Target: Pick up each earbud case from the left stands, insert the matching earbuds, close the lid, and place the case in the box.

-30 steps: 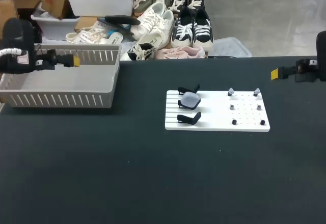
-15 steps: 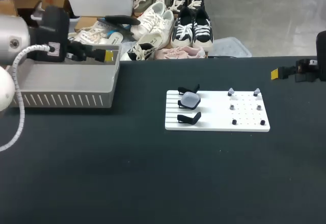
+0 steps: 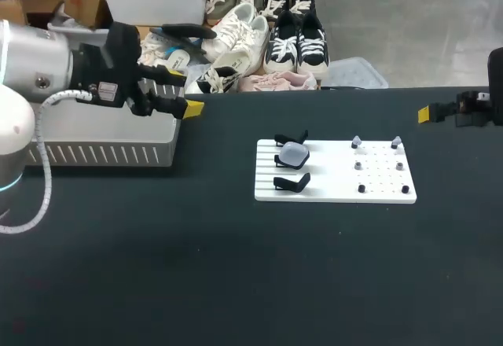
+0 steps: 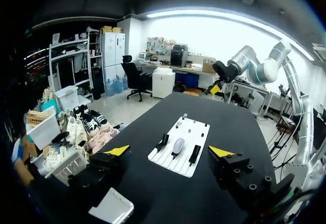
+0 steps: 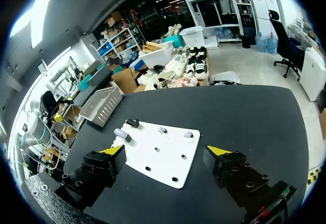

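Note:
A white board (image 3: 335,174) lies right of the table's middle. At its left end are three black stands; the middle one holds a pale earbud case (image 3: 294,154), while the two outer stands (image 3: 291,138) are bare. Two earbuds (image 3: 356,141) sit on pegs at the board's far right. My left gripper (image 3: 182,88) is open and holds nothing, just past the basket's right corner, left of the board. In the left wrist view the case (image 4: 178,145) lies ahead of the open gripper (image 4: 168,151). My right gripper (image 3: 428,113) is open and holds nothing at the table's right edge. In its own view the open right gripper (image 5: 165,149) faces the board (image 5: 163,155).
A grey slatted basket (image 3: 102,153) stands at the table's back left, partly behind my left arm. It also shows beyond the board as a basket (image 5: 104,104) in the right wrist view. Small black pegs (image 3: 360,189) dot the board's right half.
My left arm has swung right from over the basket to past its right corner, toward the board. The right arm has stayed still.

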`<state>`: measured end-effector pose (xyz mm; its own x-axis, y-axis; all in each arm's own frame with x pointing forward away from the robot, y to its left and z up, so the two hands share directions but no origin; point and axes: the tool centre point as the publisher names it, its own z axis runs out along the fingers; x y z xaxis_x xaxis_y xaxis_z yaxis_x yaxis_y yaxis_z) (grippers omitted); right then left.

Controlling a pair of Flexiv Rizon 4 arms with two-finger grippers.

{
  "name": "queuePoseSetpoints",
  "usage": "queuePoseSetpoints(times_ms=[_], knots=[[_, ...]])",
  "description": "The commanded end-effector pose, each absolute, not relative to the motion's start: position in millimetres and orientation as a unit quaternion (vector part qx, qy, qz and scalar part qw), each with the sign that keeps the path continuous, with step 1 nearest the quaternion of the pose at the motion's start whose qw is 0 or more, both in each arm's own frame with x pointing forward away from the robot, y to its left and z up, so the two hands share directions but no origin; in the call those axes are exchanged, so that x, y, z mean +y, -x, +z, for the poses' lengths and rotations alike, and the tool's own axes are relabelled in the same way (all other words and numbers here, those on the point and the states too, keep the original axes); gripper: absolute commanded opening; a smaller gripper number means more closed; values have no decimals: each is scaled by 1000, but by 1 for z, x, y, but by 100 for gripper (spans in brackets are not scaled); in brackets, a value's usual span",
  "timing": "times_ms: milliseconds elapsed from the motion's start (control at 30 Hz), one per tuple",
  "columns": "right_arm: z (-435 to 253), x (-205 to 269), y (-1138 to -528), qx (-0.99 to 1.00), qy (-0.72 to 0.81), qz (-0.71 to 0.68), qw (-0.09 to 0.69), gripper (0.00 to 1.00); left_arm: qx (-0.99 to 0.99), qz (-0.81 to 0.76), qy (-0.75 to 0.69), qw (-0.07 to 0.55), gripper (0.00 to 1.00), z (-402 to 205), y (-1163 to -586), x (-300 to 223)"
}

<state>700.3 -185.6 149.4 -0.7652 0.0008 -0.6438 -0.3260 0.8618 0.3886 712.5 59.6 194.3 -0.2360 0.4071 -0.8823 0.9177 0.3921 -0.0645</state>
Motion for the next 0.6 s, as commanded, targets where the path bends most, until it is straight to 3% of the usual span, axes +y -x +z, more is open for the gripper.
queuePoseSetpoints(times_ms=[33,600], knots=[[149,-186,-701,906,91,248,330,100,670,-373,-484,420,100,172,-714,40],[149,-186,-701,906,91,248,330,100,596,-364,-571,432,100,134,-713,-11]])
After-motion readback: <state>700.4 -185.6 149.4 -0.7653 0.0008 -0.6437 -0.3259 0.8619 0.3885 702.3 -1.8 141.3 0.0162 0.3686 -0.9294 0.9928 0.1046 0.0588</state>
